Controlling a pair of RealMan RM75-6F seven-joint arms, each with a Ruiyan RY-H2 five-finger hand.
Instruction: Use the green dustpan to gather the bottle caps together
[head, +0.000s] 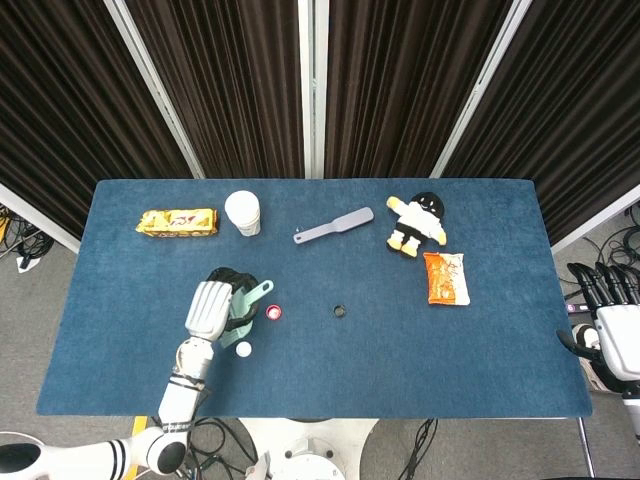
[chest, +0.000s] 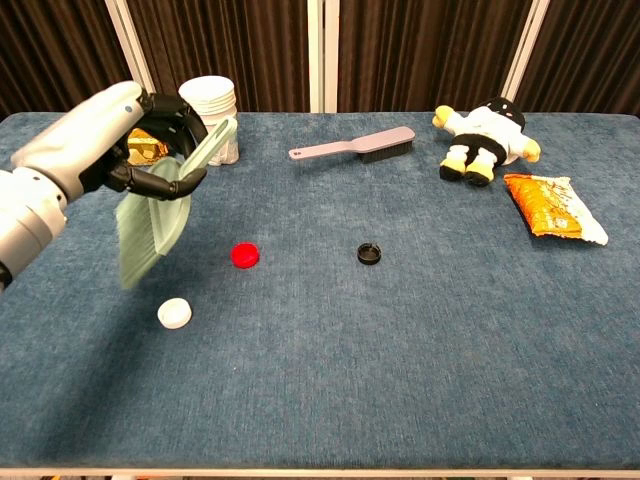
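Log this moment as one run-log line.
left hand: holds green dustpan above table | caps: red, white, black, apart | right hand: off table

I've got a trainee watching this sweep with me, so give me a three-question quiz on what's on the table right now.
1. True or false: the left hand holds the green dustpan lifted clear of the cloth.
2. Which bottle cap lies closest to the dustpan's lower edge? A) red cap B) black cap C) white cap
3. Fill in: the grey brush lies between the stack of paper cups and the ____.

Key: 1 true. 2 C. 3 plush toy.
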